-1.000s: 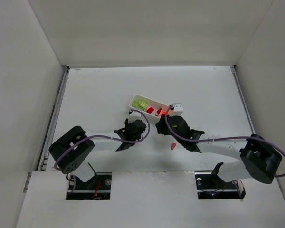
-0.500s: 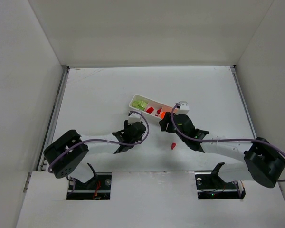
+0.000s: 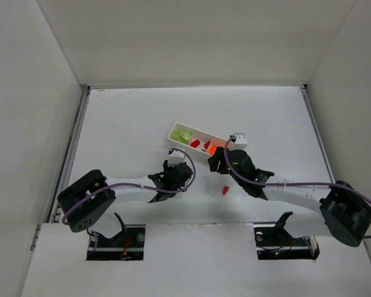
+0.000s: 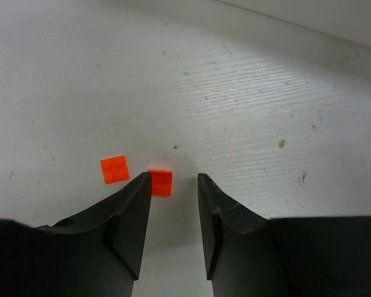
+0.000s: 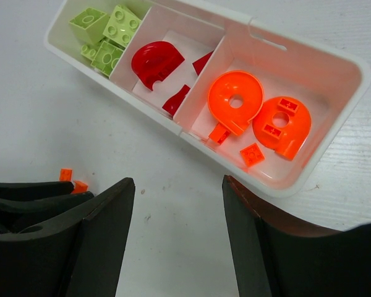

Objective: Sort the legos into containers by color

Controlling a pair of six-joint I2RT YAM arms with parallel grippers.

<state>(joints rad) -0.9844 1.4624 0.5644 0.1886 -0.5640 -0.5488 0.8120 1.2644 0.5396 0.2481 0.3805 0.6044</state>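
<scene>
My left pincer hangs low over the desk on the near side of the white tray, off its green end. Its jaws stand only a narrow way apart and hold nothing. The piece I am after is a small orange lego, lying flat on the desk right at the mouth of that gap. It is not centred there: it sits toward my left finger, almost touching the tip. A second orange lego lies just beyond it, outside that finger. Both are square, so there is no long axis to line up with. What counts, I judge, is a small shift toward the left finger so that the nearer one falls between the tips and the other stays out. My right pincer hovers just near of the tray's middle, jaws wide apart and empty. In the tray, the end compartment farthest from the green blocks already holds 2 round orange pieces and 2 small ones, so my orange lego has to cross the tray's full length. 1 red lego lies loose on the desk near of the tray's orange end, closer to my right arm.
</scene>
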